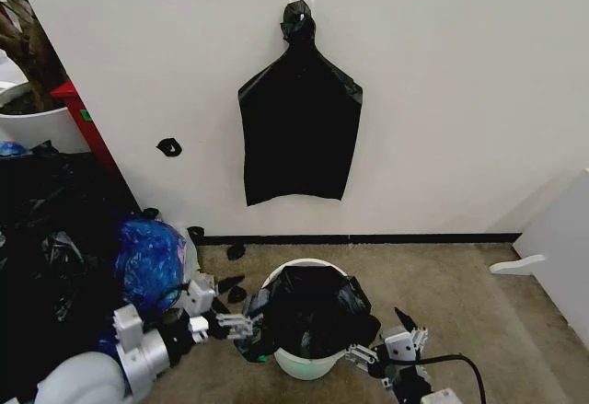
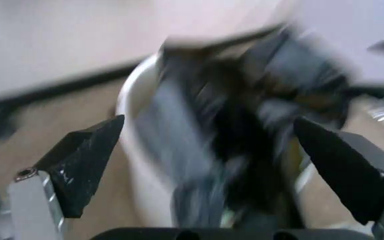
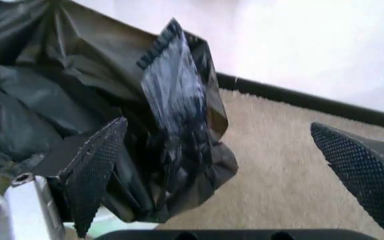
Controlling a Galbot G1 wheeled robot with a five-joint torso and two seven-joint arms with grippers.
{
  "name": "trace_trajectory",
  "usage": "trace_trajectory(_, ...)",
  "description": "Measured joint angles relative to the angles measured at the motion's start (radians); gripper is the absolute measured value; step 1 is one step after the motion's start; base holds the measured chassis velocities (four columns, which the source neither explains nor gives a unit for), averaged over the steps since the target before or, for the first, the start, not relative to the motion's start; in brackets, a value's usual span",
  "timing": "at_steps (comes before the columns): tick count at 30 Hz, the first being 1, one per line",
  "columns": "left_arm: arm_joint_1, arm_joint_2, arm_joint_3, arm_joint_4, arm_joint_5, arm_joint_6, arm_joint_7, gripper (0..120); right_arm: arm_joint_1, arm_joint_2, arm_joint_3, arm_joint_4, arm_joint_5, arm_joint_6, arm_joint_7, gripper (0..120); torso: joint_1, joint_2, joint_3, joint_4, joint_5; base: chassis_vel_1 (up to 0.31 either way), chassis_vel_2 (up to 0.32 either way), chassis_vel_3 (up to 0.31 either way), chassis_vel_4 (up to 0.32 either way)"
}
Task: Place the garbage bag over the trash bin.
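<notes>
Garbage bag [image 1: 315,310] sits bunched in the trash bin [image 1: 304,363], film spilling over the rim. Your left gripper [image 1: 237,323] and right gripper [image 1: 366,356] flank the bin, both spread, holding nothing. Risk: loose film slips inside, or a nudge tips the bin.

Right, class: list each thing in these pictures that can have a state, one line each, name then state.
garbage bag: sitting in the bin, crumpled, its edges bunched up around the rim, not pulled smooth.
trash bin: upright on the carpet, bag inside.
left tool: open, at the bin's left rim beside the bag.
right tool: open, at the bin's right side beside a bag flap.
black bag on the wall: hanging flat, knotted neck.
blue bag: bunched on the floor.
</notes>
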Motion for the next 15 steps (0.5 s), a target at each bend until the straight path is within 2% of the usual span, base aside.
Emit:
trace_trajectory(1, 0.003, -0.005, 0.004, -0.023, -0.005, 0.05, -0.076, 100, 0.005, 0.001, 0.0, -0.002, 0.009, -0.004, 0.001, 100, 0.0, 0.0, 0.0, 0.0, 0.0001, 0.0, 0.0, 0.0, 0.0)
trace_trajectory(2, 0.003, -0.006, 0.005, -0.026, -0.006, 0.057, -0.088, 100, 0.006, 0.001, 0.0, -0.003, 0.01, -0.005, 0.001, 100, 0.0, 0.0, 0.0, -0.0001, 0.0001, 0.0, 0.0, 0.0, 0.0)
trace_trajectory(4, 0.003, -0.023, 0.016, -0.071, -0.043, 0.156, -0.235, 100, 0.017, 0.005, 0.0, -0.012, 0.015, -0.003, -0.001, 100, 0.0, 0.0, 0.0, -0.0002, 0.0001, 0.0, 0.0, 0.0, 0.0)
trace_trajectory(5, 0.001, -0.029, 0.019, -0.083, -0.059, 0.182, -0.277, 100, 0.021, 0.007, -0.001, -0.016, 0.016, -0.001, -0.003, 100, 0.0, 0.0, 0.0, 0.0001, 0.0, 0.0, 0.0, 0.0, 0.0)
trace_trajectory(11, -0.008, -0.06, 0.028, -0.113, -0.129, 0.219, -0.41, 98, 0.035, 0.015, -0.002, -0.039, 0.012, 0.03, -0.019, 88, 0.0, 0.0, 0.0, 0.0001, -0.0001, 0.0, 0.0, 0.0, 0.0)
trace_trajectory(14, -0.014, -0.077, 0.026, -0.12, -0.188, 0.22, -0.456, 99, 0.042, 0.017, -0.003, -0.056, 0.006, 0.052, -0.032, 72, 0.0, 0.0, 0.0, -0.0002, -0.0002, 0.0, 0.0, 0.0, 0.0)
trace_trajectory(15, -0.014, -0.077, 0.026, -0.12, -0.188, 0.22, -0.456, 99, 0.042, 0.017, -0.003, -0.056, 0.006, 0.052, -0.032, 72, 0.0, 0.0, 0.0, -0.0002, -0.0002, 0.0, 0.0, 0.0, 0.0)
